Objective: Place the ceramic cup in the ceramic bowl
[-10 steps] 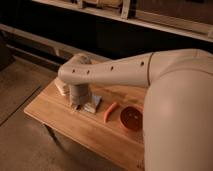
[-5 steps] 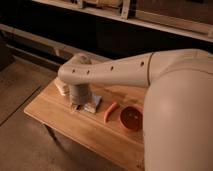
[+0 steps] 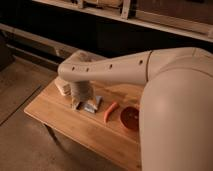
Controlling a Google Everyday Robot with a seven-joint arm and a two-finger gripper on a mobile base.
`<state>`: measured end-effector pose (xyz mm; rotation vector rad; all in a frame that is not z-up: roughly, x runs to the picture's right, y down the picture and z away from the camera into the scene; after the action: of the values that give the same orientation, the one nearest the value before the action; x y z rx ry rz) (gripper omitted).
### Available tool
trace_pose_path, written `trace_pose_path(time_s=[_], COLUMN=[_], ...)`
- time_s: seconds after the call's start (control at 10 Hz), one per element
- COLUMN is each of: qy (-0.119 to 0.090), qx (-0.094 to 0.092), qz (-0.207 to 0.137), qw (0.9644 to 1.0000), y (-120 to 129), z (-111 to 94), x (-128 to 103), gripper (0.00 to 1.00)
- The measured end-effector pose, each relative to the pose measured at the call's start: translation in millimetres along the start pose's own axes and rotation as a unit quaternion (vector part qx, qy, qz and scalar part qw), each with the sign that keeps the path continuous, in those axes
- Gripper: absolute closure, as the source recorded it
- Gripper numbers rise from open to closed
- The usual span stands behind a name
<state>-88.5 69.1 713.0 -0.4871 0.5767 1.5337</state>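
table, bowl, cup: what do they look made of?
The table looks like matte wood: plank lines show. The ceramic bowl is red-orange, smooth, probably glazed ceramic, maybe plastic. The ceramic cup is cream-white, plain, likely ceramic, right beside the gripper, which is well above the table.

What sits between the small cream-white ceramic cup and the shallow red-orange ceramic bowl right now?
Between the cup and the bowl, a grey-blue rectangular block and a slim curved orange piece lie on the wooden table. The gripper, open, is well above the table, beside the cup, by the block.
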Motion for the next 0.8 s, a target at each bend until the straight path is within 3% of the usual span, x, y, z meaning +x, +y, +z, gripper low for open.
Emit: trace_pose_path(time_s=[0.2,0.8], qy=[-0.018,-0.042], qx=[-0.004,-0.048], qz=[0.018,-0.01], qw=[0.9997,0.9979], y=[-5,-1], z=[-12,-31], x=[-35,-99], gripper=[0.35,0.35])
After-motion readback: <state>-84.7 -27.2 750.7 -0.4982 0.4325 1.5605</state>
